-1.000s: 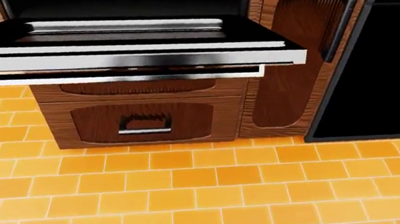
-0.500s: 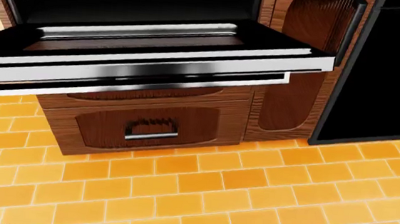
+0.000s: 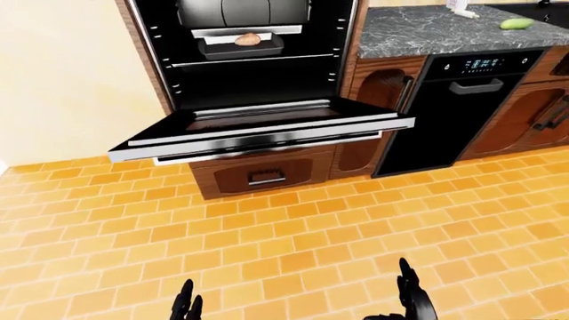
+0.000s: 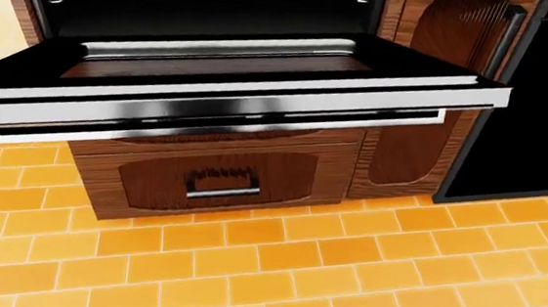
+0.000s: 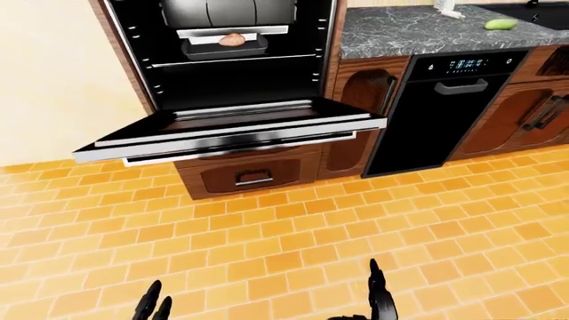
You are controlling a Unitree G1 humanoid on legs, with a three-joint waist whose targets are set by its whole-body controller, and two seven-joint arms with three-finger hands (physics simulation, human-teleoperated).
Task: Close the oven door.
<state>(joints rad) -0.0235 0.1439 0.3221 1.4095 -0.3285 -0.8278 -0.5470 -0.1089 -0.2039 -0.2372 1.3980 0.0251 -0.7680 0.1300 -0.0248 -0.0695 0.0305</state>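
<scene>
The oven door point(image 3: 258, 130) hangs open and lies flat, with a long steel handle point(image 3: 267, 143) along its near edge. It also fills the top of the head view point(image 4: 230, 84). The open oven cavity point(image 3: 249, 73) holds a tray with a brown food item point(image 3: 248, 39) on an upper rack. My left hand point(image 3: 187, 308) and right hand point(image 3: 411, 300) show only as dark fingertips at the bottom of the left-eye view, fingers spread, holding nothing, well short of the door.
A wooden drawer point(image 4: 218, 175) with a metal pull sits under the oven. A black dishwasher point(image 3: 449, 107) stands to the right under a grey stone counter point(image 3: 427, 30) with a green item point(image 3: 515, 24). A cream wall point(image 3: 62, 80) is at left. Orange tiled floor point(image 3: 293, 233).
The whole head view has shifted: the oven door and drawer appear larger and lower, so the camera has moved nearer. The door stays open.
</scene>
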